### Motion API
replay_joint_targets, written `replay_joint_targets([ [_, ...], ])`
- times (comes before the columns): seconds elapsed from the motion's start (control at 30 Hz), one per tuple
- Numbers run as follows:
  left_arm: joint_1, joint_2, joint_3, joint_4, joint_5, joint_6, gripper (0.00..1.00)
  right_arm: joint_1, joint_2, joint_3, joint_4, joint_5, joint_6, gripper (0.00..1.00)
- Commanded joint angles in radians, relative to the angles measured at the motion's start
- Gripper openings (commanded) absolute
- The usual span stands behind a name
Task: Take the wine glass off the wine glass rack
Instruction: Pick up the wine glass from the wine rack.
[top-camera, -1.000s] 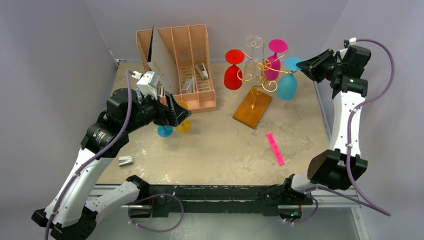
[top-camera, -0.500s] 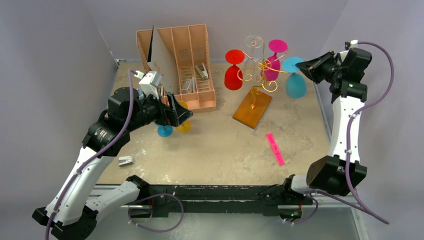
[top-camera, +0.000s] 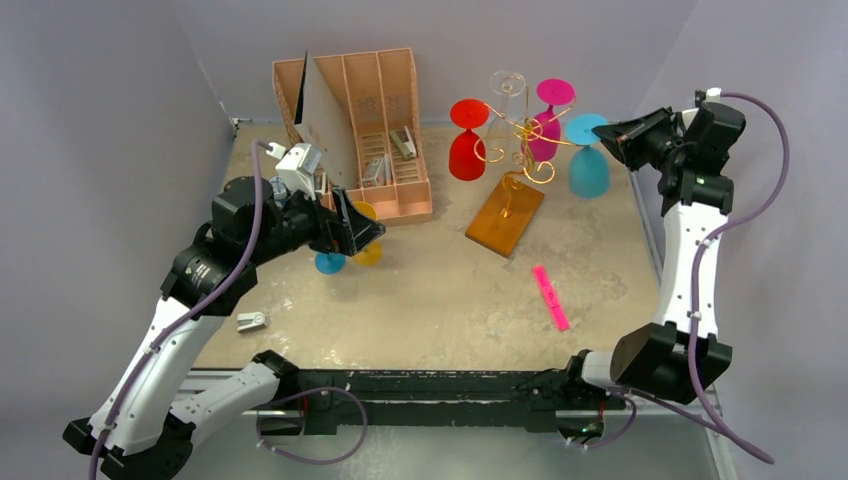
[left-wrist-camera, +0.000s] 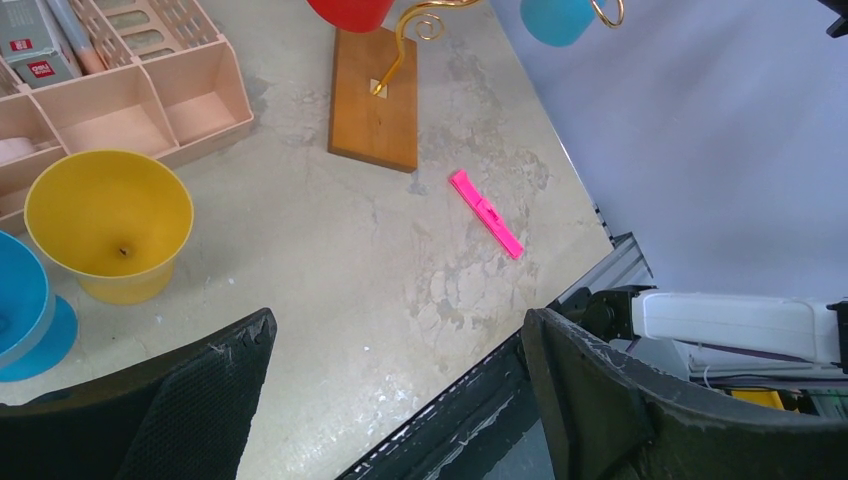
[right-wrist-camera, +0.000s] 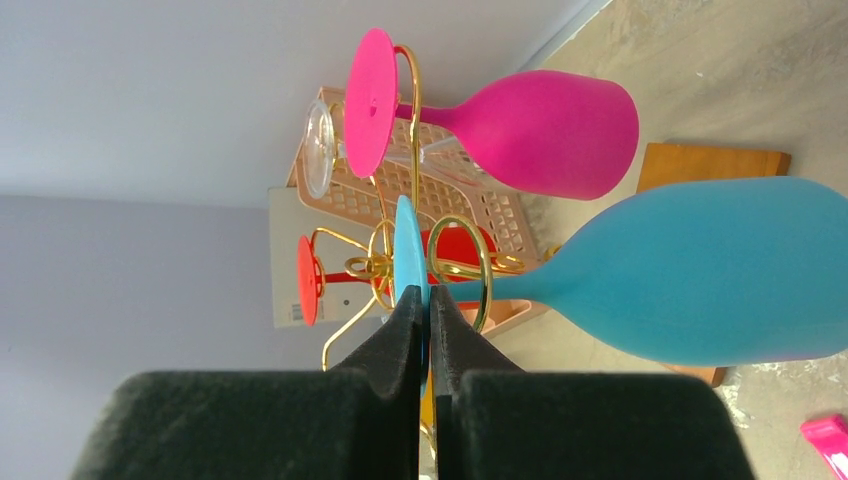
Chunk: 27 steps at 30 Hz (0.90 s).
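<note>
Upper left of the overhead frame, the pink-tan file organiser (top-camera: 380, 80) stands on the mottled beige table (top-camera: 440, 290). A white board (top-camera: 325, 120) is upright against its left side, and small grey-white boxes (top-camera: 403, 141) lie in the right-hand slots. Just below it, a yellow cup (top-camera: 367, 252) and a blue cup (top-camera: 329, 263) sit side by side. Right of centre, a pink strip (top-camera: 550, 298) lies flat on a slant. Lower left, there's a small white clip (top-camera: 251, 321) near the table's edge
</note>
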Motion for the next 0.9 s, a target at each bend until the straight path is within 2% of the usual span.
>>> replay_joint_targets([
  [0.0,0.004,-0.013,0.017,0.014,0.021,-0.01,0.92,-0.003,-0.036,0.005,0.014,0.006,-0.005,0.0],
  [0.23,0.004,-0.017,0.003,0.028,0.007,-0.011,0.92,-0.003,-0.069,-0.006,-0.052,0.042,-0.078,0.0],
  [0.73,0.004,0.001,0.003,0.015,0.002,-0.006,0.92,-0.003,-0.041,-0.015,0.029,-0.111,0.004,0.0],
  [0.87,0.005,0.013,0.006,0.015,0.007,-0.008,0.92,0.001,-0.01,0.016,0.051,-0.093,-0.054,0.0],
])
